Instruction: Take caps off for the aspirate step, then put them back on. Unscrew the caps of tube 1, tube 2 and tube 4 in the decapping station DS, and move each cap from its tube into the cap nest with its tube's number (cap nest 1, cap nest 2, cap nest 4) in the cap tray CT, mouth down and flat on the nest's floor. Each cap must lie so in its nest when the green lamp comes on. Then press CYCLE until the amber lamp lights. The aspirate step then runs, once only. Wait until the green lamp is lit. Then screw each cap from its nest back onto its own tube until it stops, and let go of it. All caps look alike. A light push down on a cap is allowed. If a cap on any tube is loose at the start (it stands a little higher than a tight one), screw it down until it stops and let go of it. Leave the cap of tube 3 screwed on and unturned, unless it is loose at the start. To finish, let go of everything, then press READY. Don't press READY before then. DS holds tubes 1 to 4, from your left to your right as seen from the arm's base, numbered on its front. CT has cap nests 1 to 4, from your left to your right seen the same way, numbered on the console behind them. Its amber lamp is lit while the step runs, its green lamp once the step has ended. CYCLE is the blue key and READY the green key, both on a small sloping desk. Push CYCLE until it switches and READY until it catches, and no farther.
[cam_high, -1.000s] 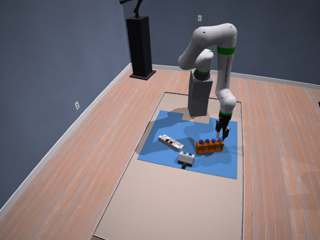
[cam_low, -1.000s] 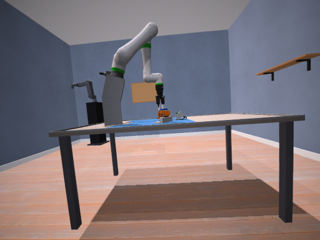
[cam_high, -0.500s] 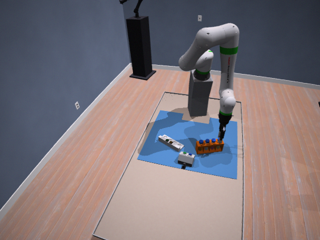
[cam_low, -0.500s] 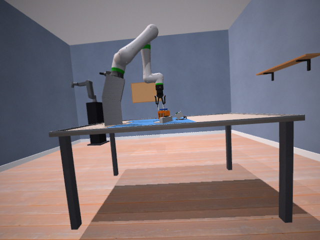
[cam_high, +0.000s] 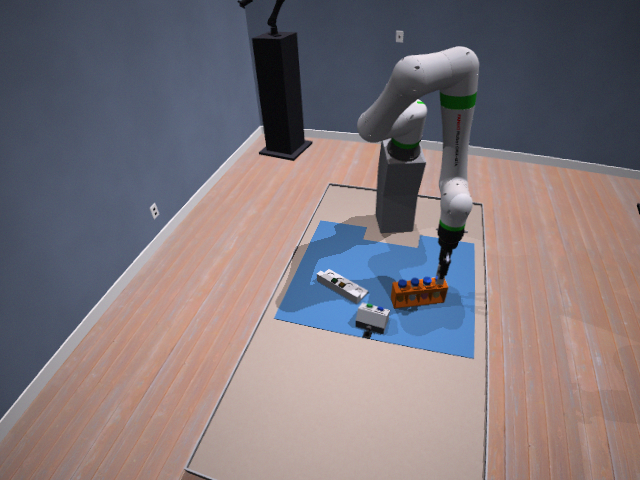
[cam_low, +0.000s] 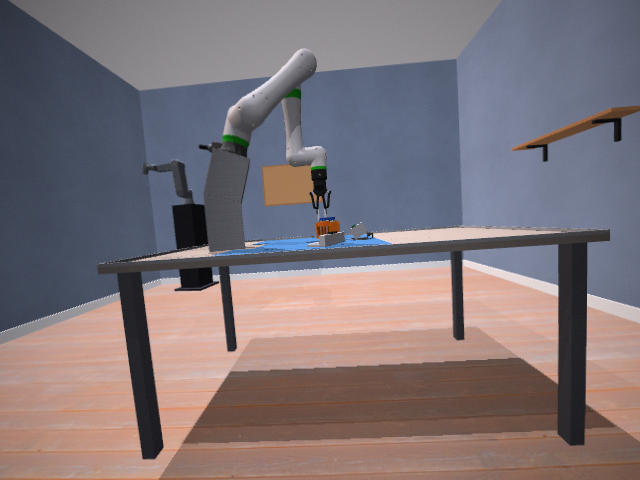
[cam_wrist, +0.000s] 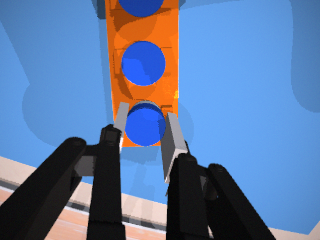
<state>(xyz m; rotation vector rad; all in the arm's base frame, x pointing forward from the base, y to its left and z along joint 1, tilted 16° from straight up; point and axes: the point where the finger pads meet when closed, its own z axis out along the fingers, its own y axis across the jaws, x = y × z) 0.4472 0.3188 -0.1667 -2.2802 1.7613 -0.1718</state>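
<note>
The orange decapping station DS (cam_high: 418, 298) (cam_low: 328, 227) (cam_wrist: 170, 30) stands on the blue mat (cam_high: 444, 335) with blue caps on its tubes. My gripper (cam_high: 440, 279) (cam_low: 321, 213) (cam_wrist: 145, 122) points straight down over the end tube nearest the right edge in the top view, which is tube 1. Its fingers are shut on the cap of tube 1 (cam_wrist: 145, 129), one pad on each side, and the cap sits on its tube. The neighbouring cap (cam_wrist: 143, 63) (cam_high: 427, 280) and two further caps (cam_high: 414, 281) (cam_high: 402, 283) sit on their tubes. The white cap tray CT (cam_high: 342, 285) (cam_low: 330, 238) lies to the left.
The small sloping desk (cam_high: 373, 316) (cam_low: 360, 228) with the green and blue keys stands in front of the rack and tray. The arm's grey pedestal (cam_high: 399, 191) (cam_low: 225, 201) stands behind the mat. A black column (cam_high: 279, 93) stands off the table.
</note>
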